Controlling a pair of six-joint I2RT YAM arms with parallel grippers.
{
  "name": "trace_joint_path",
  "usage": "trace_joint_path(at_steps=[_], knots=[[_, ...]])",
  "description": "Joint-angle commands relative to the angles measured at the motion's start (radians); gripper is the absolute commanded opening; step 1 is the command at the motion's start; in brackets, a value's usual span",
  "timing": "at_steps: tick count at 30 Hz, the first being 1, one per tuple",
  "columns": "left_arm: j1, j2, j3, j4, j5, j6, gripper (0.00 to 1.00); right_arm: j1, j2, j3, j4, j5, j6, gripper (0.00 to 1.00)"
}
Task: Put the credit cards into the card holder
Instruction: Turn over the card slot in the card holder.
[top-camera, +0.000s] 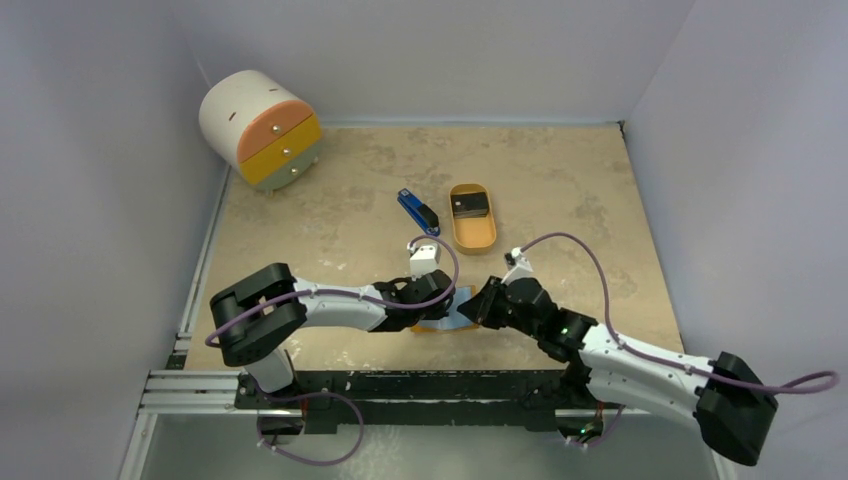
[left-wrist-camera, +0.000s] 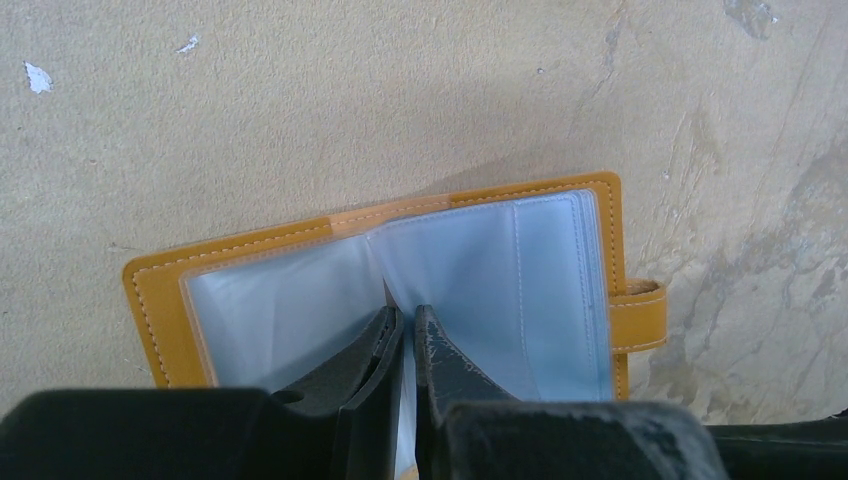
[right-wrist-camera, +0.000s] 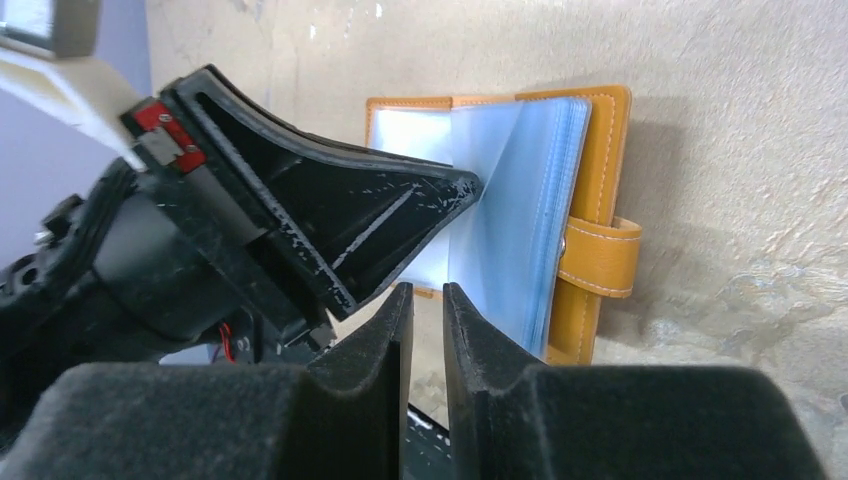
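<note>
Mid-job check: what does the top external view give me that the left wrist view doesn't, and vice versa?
Only top external: the credit cards lying in the oval tray, the blue stapler, the drawer unit and the right tool. Only left wrist: the clear sleeves fanned open and the snap strap. Both: the card holder, with the left tool at it.

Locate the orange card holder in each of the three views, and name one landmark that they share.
Top external: card holder low centre, mostly hidden between left gripper and right gripper.
Left wrist: centre, lying open.
Right wrist: upper centre-right, open.
Shared landmark: the left gripper, at its clear sleeves.
</note>
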Motion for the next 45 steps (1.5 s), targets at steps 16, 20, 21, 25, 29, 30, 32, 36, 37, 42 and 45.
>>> trace_joint_path(at_steps=[16,20,21,25,29,30,32,36,37,42,45], knots=[[-0.004,0.028,-0.019,-0.039,-0.010,-0.002,0.07,-0.013,0.164,-0.027,0.119,0.017,0.081,0.22],[-0.004,0.032,-0.018,-0.036,-0.008,0.001,0.07,-0.016,0.181,-0.041,0.136,0.015,0.104,0.19],[-0.004,0.033,-0.019,-0.036,-0.008,0.000,0.07,-0.016,0.180,-0.045,0.138,0.018,0.109,0.20],[-0.004,0.038,-0.023,-0.030,-0.004,-0.003,0.06,-0.017,0.156,-0.064,0.130,0.034,0.122,0.26],[-0.004,0.038,-0.028,-0.025,-0.004,-0.005,0.06,-0.016,0.135,-0.071,0.113,0.047,0.129,0.30],[-0.004,0.039,-0.028,-0.024,-0.004,-0.006,0.06,-0.016,0.127,-0.074,0.113,0.049,0.130,0.33],[-0.004,0.038,-0.028,-0.024,-0.004,-0.006,0.06,-0.016,0.104,-0.079,0.114,0.056,0.127,0.36],[-0.004,0.040,-0.030,-0.022,-0.004,-0.007,0.05,-0.016,0.065,-0.084,0.108,0.069,0.117,0.37],[-0.004,0.041,-0.030,-0.021,-0.004,-0.008,0.05,-0.016,0.065,-0.082,0.108,0.067,0.112,0.36],[-0.004,0.043,-0.030,-0.018,-0.004,-0.009,0.05,-0.016,0.099,-0.081,0.127,0.050,0.121,0.31],[-0.004,0.044,-0.032,-0.017,-0.003,-0.012,0.04,-0.019,0.121,-0.081,0.135,0.048,0.130,0.33]])
